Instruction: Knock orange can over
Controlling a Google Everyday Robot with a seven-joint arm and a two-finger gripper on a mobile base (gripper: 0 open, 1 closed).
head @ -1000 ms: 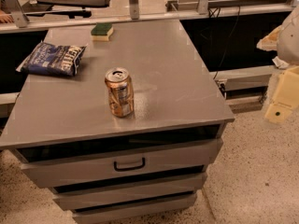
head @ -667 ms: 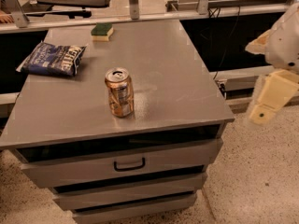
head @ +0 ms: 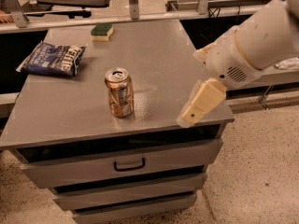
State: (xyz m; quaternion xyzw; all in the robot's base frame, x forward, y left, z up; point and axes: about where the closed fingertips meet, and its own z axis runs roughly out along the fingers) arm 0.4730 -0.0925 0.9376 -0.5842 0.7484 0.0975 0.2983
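Note:
The orange can (head: 119,93) stands upright near the middle front of the grey cabinet top (head: 159,55). It is coppery-orange with pale markings and a silver top with a pull tab. My gripper (head: 192,114) hangs from the white arm (head: 247,45) over the right front corner of the cabinet top. It is to the right of the can and apart from it, with a clear gap between them.
A blue chip bag (head: 52,59) lies at the left of the top. A green and yellow sponge (head: 102,31) sits at the back. The cabinet has drawers (head: 129,164) below. A rail and dark tables stand behind; speckled floor lies to the right.
My arm and gripper have swung in from the right edge toward the left, now reaching over the cabinet's right front corner. The can has not moved.

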